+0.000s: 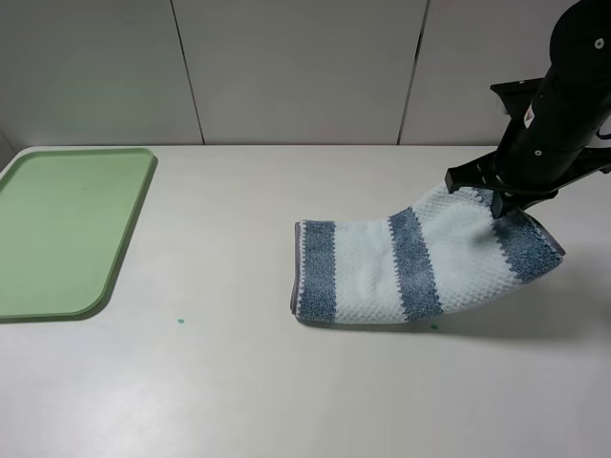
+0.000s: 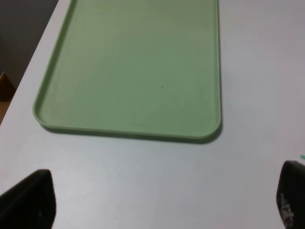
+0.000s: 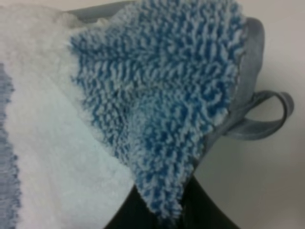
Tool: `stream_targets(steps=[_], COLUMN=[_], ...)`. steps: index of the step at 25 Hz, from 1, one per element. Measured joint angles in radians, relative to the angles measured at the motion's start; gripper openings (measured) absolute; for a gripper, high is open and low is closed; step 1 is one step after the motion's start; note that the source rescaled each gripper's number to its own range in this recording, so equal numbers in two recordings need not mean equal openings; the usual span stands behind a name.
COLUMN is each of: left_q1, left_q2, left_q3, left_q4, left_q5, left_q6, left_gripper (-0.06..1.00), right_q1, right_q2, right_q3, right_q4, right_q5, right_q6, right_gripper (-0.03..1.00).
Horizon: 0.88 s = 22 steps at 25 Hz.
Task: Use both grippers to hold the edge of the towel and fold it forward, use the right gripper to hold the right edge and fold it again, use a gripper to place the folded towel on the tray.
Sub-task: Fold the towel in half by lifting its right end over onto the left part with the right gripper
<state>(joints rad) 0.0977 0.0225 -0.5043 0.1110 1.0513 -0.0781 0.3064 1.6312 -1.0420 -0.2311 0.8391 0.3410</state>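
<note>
A: Where is the towel?

B: On the table, right of centre and well apart from the tray. Stripes run front to back. The left end lies flat, with layers showing at its hem. The right edge is raised off the surface, and the towel curves up towards it.

A: And the right gripper?

B: Clamped on that raised end, jaws closed on the cloth by the last blue-grey stripe. The wrist view is blurred (close range), but blue terry pile fills its middle, with a dark finger on each side of the pinched cloth. The grey hem and a small grey loop stick out beside the grip.

A: Left gripper?

B: Not seen from the high camera. Its own camera shows both fingertips spread wide, with only bare table between them. It hovers near the tray's short end.

A: The tray itself?

B: Pale green with a low rim, at the far left of the table.
</note>
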Motion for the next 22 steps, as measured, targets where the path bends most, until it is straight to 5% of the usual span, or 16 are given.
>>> stream_targets(steps=[22], left_q1=[0.0], left_q2=[0.0], left_q3=[0.0], left_q4=[0.0], left_q5=[0.0], left_q6=[0.0], left_gripper=[0.9], right_q1=[0.043], right_q2=[-0.054], right_q3=[-0.051], right_q4=[0.153], right_q5=[0.094], right_q6=[-0.032], right_gripper=[0.05])
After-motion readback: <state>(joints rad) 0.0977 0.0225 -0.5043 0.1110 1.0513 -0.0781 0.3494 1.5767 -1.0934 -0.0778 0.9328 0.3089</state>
